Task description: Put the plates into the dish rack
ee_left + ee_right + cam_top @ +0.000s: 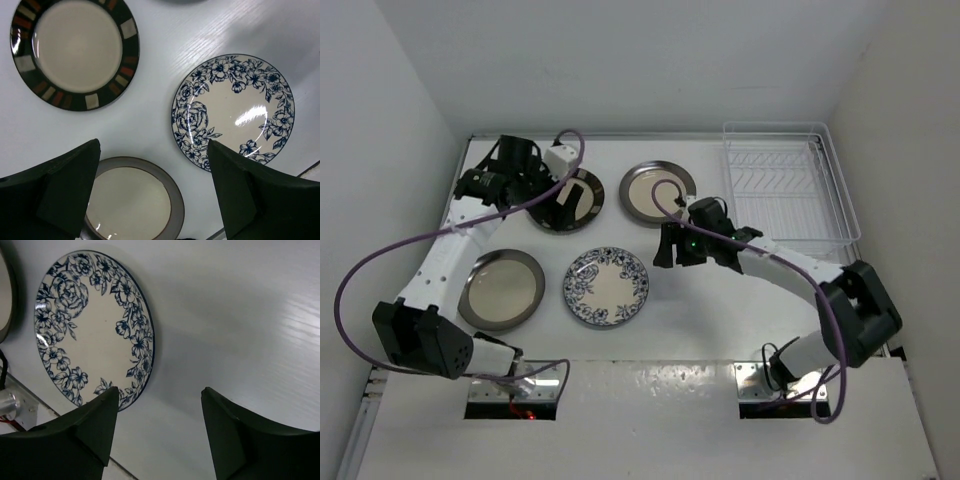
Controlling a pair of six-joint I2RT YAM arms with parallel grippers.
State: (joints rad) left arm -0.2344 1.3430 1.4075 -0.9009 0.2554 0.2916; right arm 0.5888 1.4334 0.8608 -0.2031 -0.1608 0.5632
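**Four plates lying flat on the counter, both grippers gaping wide**

The white counter (710,310) is carrying everything. The dish rack (785,185) is sitting in its far right corner, its rows of thin tines standing upright. All four plates are lying flat outside it, well apart from the rack.

The silver-rimmed plate (501,289) is resting toward the near left corner. The blue floral plate (607,286) is lying just beside it, near the middle of the near edge. The second silver-rimmed plate (657,192) is sitting near the middle of the far edge. The dark striped plate (75,52) is lying beside that one, toward the far left corner.

The left gripper (153,142) is hanging over the striped plate in the overhead view, its fingers spread wide and gripping nothing. The right gripper (160,390) is hovering over bare counter between the floral plate and the far silver-rimmed one. Its fingers are also standing wide apart, with nothing between them.
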